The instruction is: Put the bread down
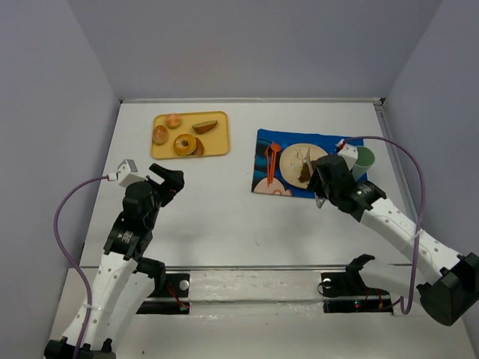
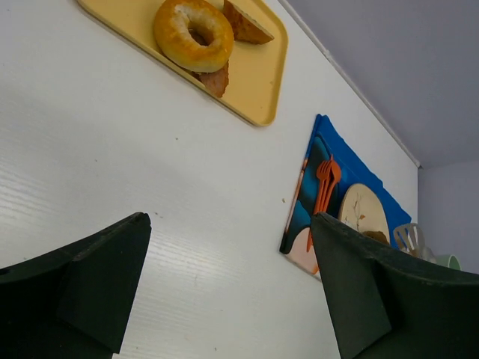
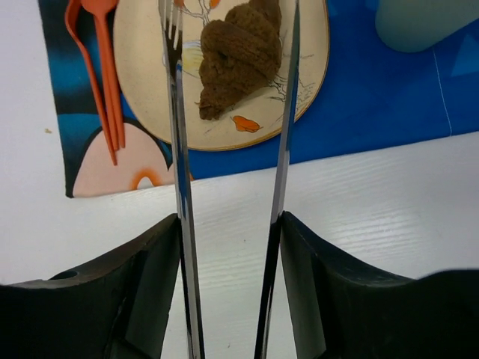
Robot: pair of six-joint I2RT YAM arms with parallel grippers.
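Note:
The bread (image 3: 239,56), a dark chocolate-brown chunk, lies on the cream plate (image 3: 142,75) on the blue placemat (image 3: 389,97). My right gripper (image 3: 228,224) is shut on metal tongs (image 3: 176,149). The two tong blades stand apart, one on each side of the bread, without pinching it. In the top view the bread (image 1: 305,173) sits on the plate (image 1: 292,157) just in front of my right gripper (image 1: 323,179). My left gripper (image 2: 230,221) is open and empty above bare table, at the left in the top view (image 1: 168,179).
A yellow tray (image 1: 161,149) at the back left holds a ring doughnut (image 1: 184,143), a tan wedge slice (image 1: 204,126) and other small pieces. An orange fork and spoon (image 1: 271,161) lie on the placemat left of the plate. A green cup (image 1: 364,157) stands at its right end.

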